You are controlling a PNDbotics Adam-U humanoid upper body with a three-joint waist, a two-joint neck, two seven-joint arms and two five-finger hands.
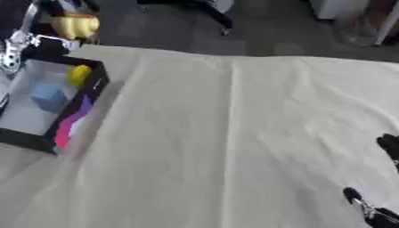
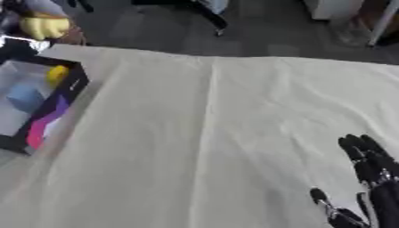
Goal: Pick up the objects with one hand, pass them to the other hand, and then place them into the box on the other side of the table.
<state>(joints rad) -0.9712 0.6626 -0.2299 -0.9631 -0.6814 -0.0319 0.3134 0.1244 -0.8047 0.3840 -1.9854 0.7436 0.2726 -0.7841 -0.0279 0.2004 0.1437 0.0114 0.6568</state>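
The box (image 1: 74,116) at the table's (image 2: 202,147) left edge already holds a yellow piece (image 1: 79,75) and a blue block (image 1: 48,97); the right hand (image 2: 372,178) hovers open, empty, near the lower right corner; judging so, placing the yellow thing held by the left hand into the box seems next, and no loose object shows

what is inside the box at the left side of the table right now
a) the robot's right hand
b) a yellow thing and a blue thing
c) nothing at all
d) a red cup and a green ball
b: the box holds a yellow thing near its far corner and a blue thing beside it, while the right hand hovers open at the lower right above the cloth.
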